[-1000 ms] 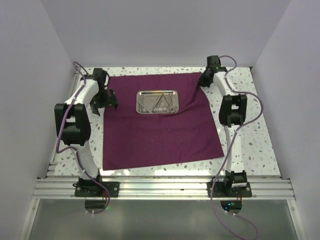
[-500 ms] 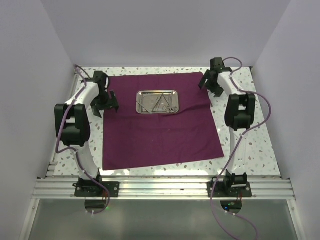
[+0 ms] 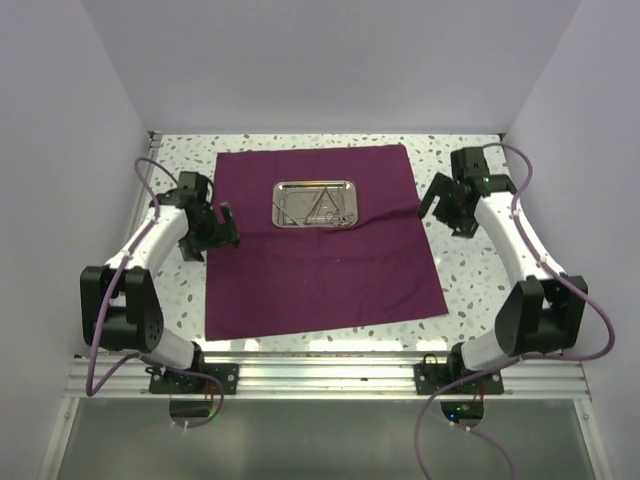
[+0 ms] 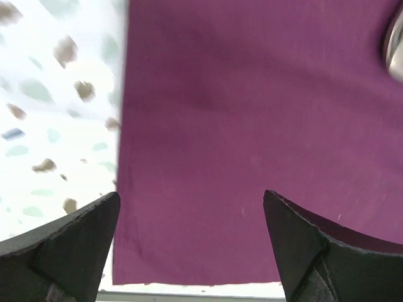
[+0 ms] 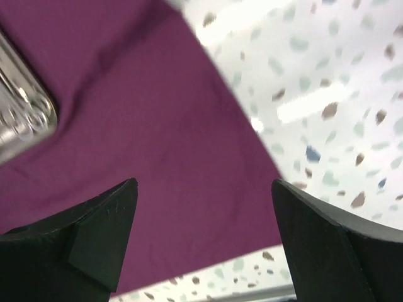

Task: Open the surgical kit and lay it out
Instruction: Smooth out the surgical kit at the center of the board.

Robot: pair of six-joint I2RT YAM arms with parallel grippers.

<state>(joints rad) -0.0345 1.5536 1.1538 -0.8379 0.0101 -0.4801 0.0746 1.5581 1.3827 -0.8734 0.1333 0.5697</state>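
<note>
The surgical kit lies open: its plum cloth (image 3: 320, 255) is spread flat on the table, with the small steel tray (image 3: 316, 203) and its thin silver instruments (image 3: 322, 207) on the far half. My left gripper (image 3: 220, 236) hovers open over the cloth's left edge, and the left wrist view shows cloth (image 4: 252, 126) between the empty fingers (image 4: 69, 242). My right gripper (image 3: 444, 214) is open just off the cloth's right edge. The right wrist view shows cloth (image 5: 138, 126) and the tray's corner (image 5: 22, 119) beyond its spread fingers (image 5: 94, 226).
The speckled white tabletop (image 3: 490, 280) borders the cloth on all sides. Pale walls enclose the left, right and back. A metal rail (image 3: 320, 375) carrying both arm bases runs along the near edge.
My right gripper let go of the cloth's far right corner, opened and swung right and nearer. The left gripper drew back along the cloth's left edge. The cloth and tray stayed put.
</note>
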